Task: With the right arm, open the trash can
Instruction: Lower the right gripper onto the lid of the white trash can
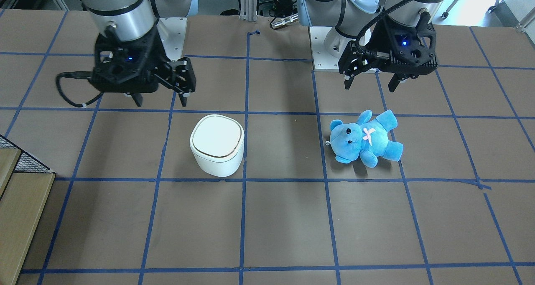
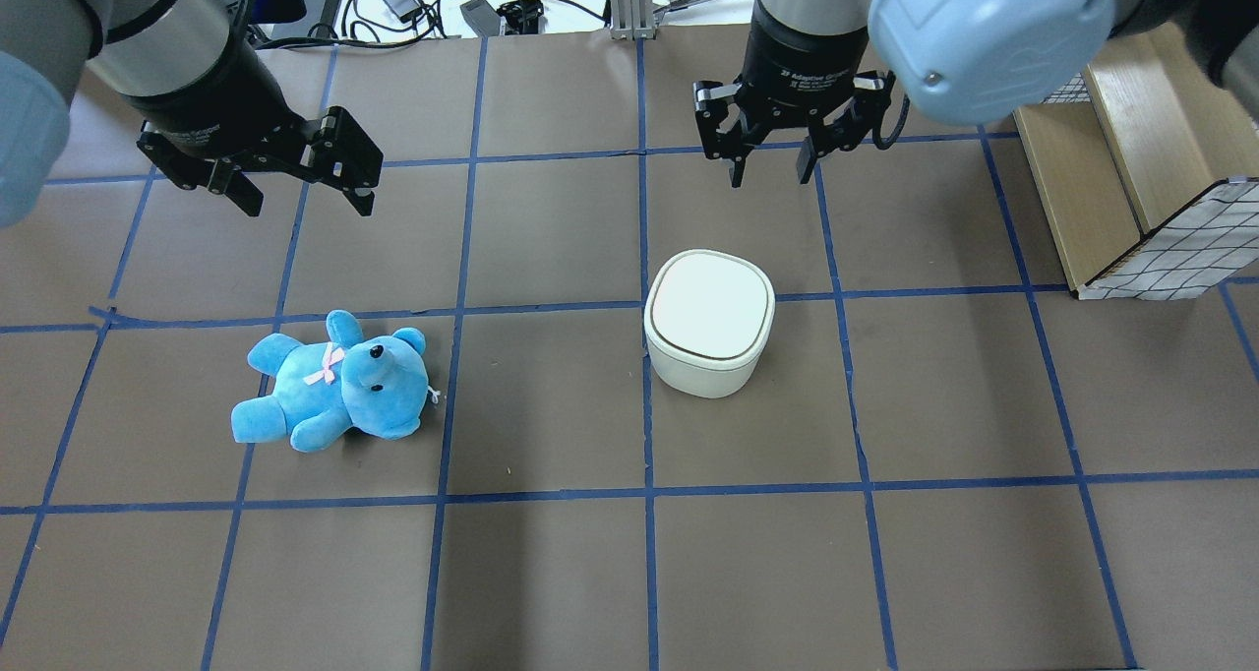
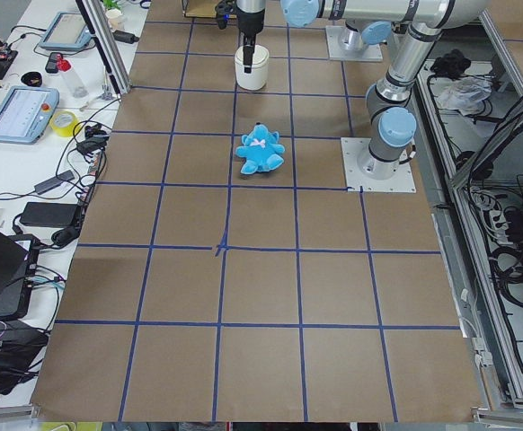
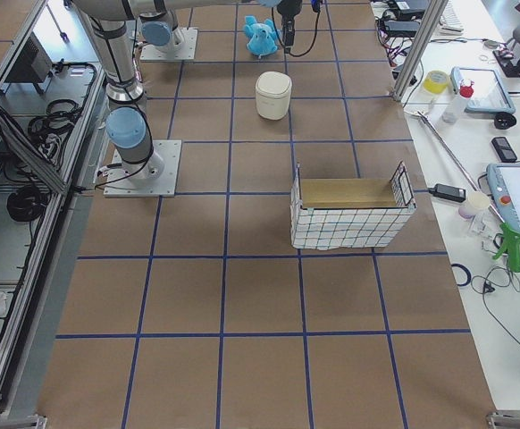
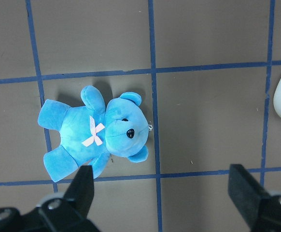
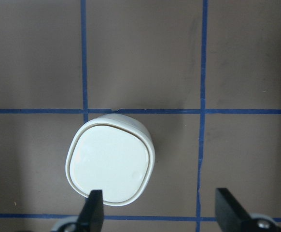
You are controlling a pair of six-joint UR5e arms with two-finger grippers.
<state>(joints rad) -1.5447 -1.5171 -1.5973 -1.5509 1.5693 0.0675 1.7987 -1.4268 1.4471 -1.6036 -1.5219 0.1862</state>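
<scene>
Nearest the lens, the right gripper (image 6: 161, 210) spreads its fingers (image 6: 94, 210) wide over the trash can (image 6: 110, 166). The can stands lid shut on the gridded table (image 6: 251, 72), beneath one finger rather than centred. The front view shows the gripper hanging clear above it. The left gripper (image 1: 370, 87), also wide, hovers near the blue bear (image 1: 363, 138), well apart.

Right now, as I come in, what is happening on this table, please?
Nothing is being handled yet. The right gripper is open and hovers above the table near the white trash can, not touching it; the can is closed. The left gripper is open too, empty, near the blue teddy bear, which lies on its back.
</scene>
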